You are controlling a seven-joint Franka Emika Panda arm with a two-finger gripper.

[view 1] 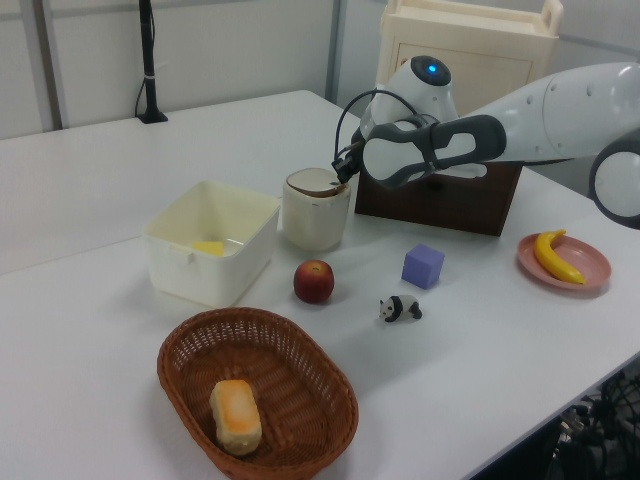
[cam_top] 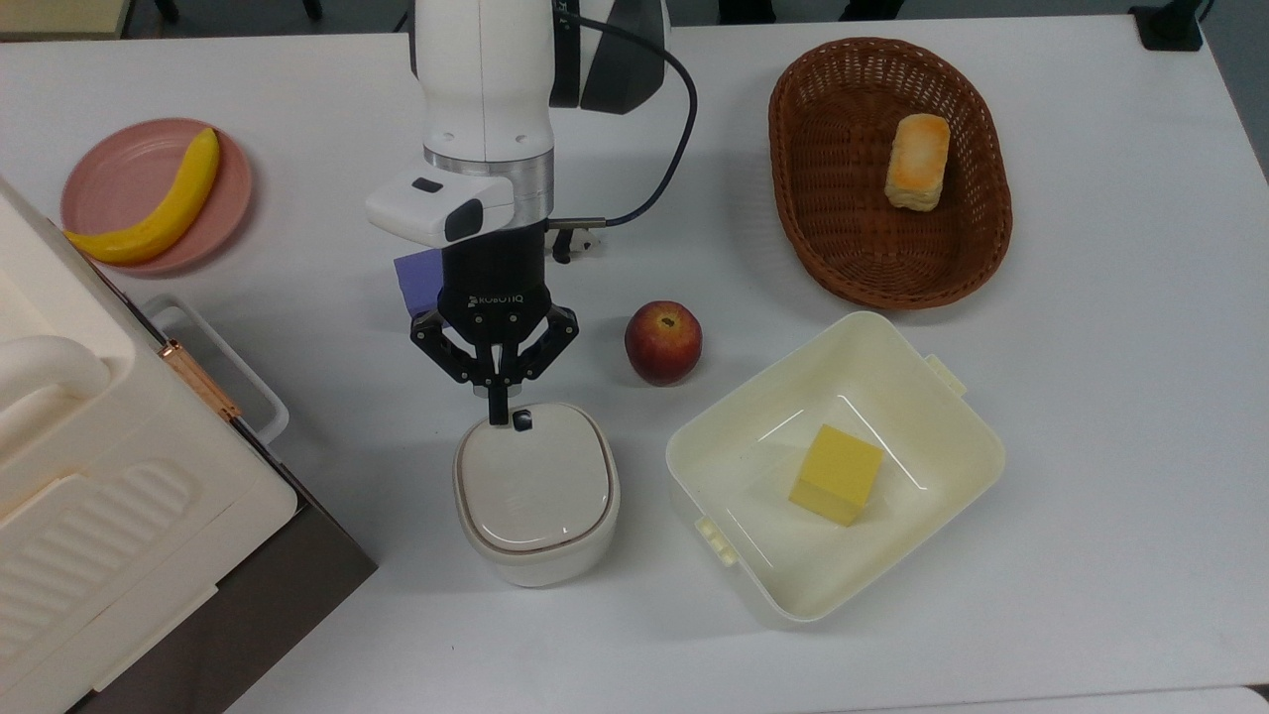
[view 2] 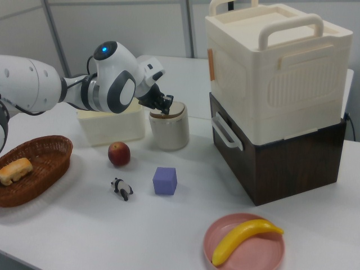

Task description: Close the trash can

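The trash can [cam_top: 535, 493] is a small cream-white rounded bin standing left of the apple in the top view. Its flat lid [cam_top: 535, 481] is slightly raised off the rim on the gripper's side, and the black button [cam_top: 522, 419] is at the edge nearest the arm. My gripper [cam_top: 498, 402] hovers just off that edge, beside the button, shut with nothing between its fingers. The left view has the trash can [view 1: 316, 210] with the gripper [view 1: 345, 172] at its upper right rim. In the right view the gripper [view 2: 165, 106] sits just above the can [view 2: 169, 130].
An apple [cam_top: 662, 342] and a pale-yellow tub [cam_top: 952, 416] holding a yellow block [cam_top: 836, 474] lie on the top view's right. A purple cube [cam_top: 418, 278] sits under the arm. A big cream box [cam_top: 89, 476] stands at the top view's left, a wicker basket [cam_top: 803, 228] at far right.
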